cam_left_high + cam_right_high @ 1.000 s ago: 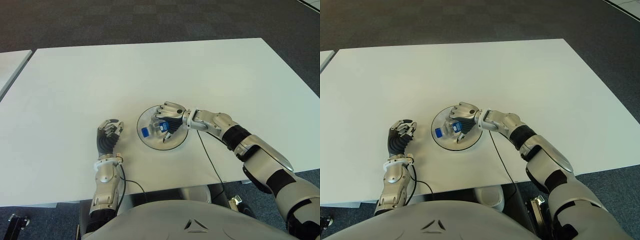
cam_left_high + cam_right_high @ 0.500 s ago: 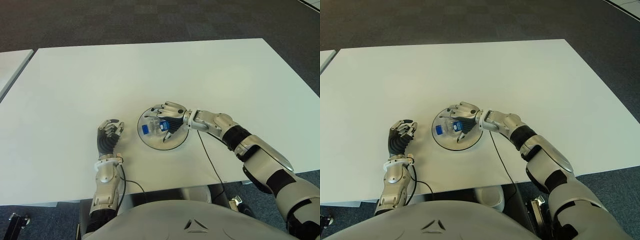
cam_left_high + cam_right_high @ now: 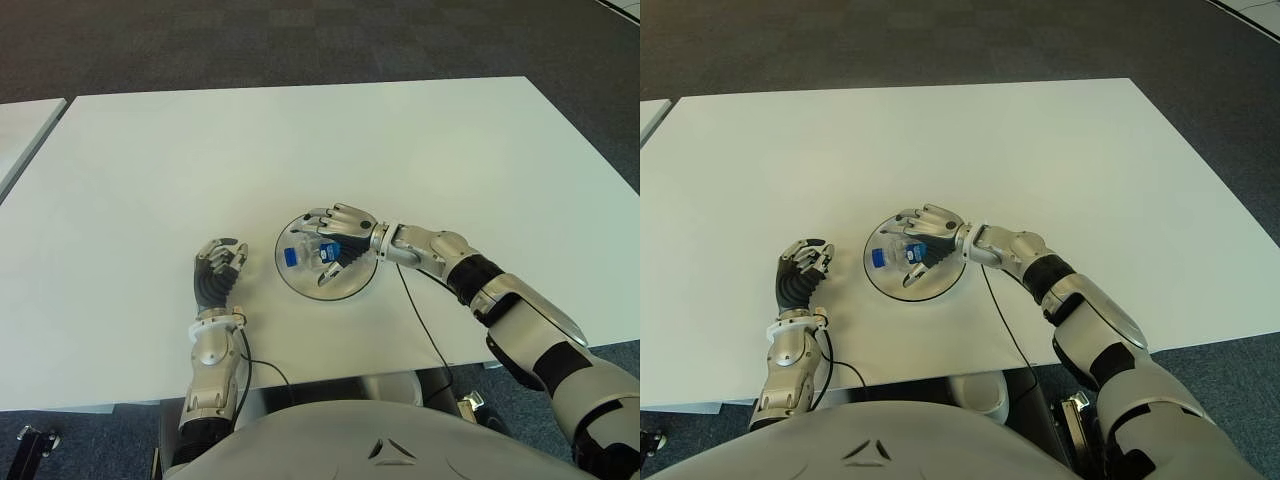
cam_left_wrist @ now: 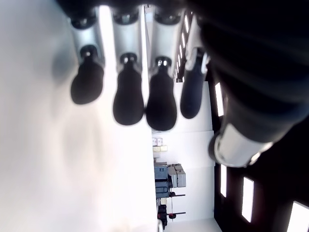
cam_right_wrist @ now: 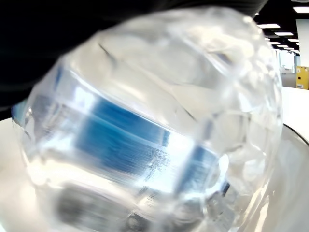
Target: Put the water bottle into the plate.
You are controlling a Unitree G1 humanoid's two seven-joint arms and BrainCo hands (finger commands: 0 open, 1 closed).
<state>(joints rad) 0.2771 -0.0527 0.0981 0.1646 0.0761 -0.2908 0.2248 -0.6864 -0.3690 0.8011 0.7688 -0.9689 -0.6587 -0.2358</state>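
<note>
A small clear water bottle (image 3: pixel 306 253) with a blue cap and blue label lies on its side in the round grey plate (image 3: pixel 300 287) near the table's front edge. My right hand (image 3: pixel 332 240) hovers over the bottle with its fingers spread above it and the thumb on the near side, so it is open around the bottle. Up close in the right wrist view, the bottle (image 5: pixel 145 130) fills the picture and the plate's rim (image 5: pixel 295 193) shows beside it. My left hand (image 3: pixel 218 270) shows left of the plate, fingers (image 4: pixel 128 96) curled on nothing.
The white table (image 3: pixel 300 150) stretches far beyond the plate. A black cable (image 3: pixel 425 325) runs from my right wrist over the front edge. A second table's corner (image 3: pixel 20 125) shows at the far left, with dark carpet behind.
My right hand's fingers have lifted off the bottle and spread. The bottle now lies free in the plate. The left hand has not moved.
</note>
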